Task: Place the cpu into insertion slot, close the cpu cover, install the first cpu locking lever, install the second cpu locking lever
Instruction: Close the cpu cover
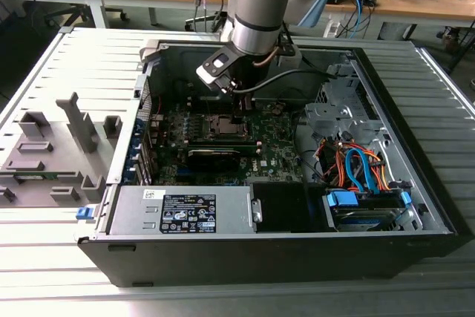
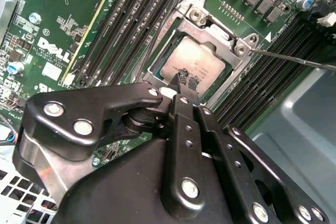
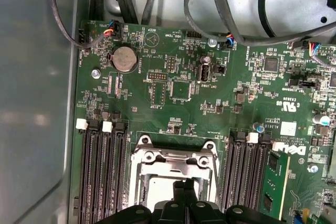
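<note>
The cpu (image 2: 195,60), a pale silvery square, lies in the insertion slot (image 2: 157,72) on the green motherboard. The cpu cover (image 2: 212,31), a silvery frame with a square window, lies down around the chip. From one corner of the socket a thin metal lever rod (image 2: 294,59) sticks out over the memory slots. My gripper (image 2: 187,78) hovers just over the chip's edge, its black fingertips (image 2: 182,73) pressed close together with nothing between them. The first wrist view shows the cover (image 3: 173,157) with my gripper (image 3: 185,186) over it. In the exterior view my gripper (image 1: 239,113) reaches down into the open computer case at the socket (image 1: 223,125).
Rows of black memory slots (image 3: 102,171) flank the socket on both sides, one holding a green module (image 3: 277,177). That module stands just in front of the socket. Case walls (image 1: 148,79), the power supply (image 1: 185,209) and drive cables (image 1: 356,168) hem in the board.
</note>
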